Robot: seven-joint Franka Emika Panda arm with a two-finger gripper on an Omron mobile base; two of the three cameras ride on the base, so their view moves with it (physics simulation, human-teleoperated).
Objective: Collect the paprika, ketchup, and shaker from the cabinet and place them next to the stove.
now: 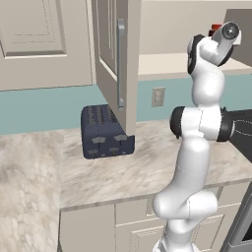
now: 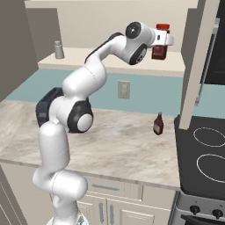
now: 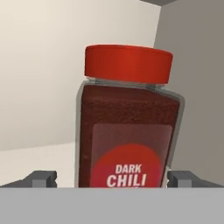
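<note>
With its jaws spread wide either side of the red-capped clear jar of dark red paprika on the cream cabinet shelf, the gripper risks nudging the jar toward twelve o'clock and toppling it if one fingertip touches first.

Arm rises from the base, lower link near vertical, dark-capped elbow joint bent at mid height. Upper link then climbs and reaches forward, wrist at the top, hand roughly level and pointing away from the base. Gripper is spread wide. Fingers stand well apart at the bottom of the hand view, one on each side, tips roughly level with each other.
</note>
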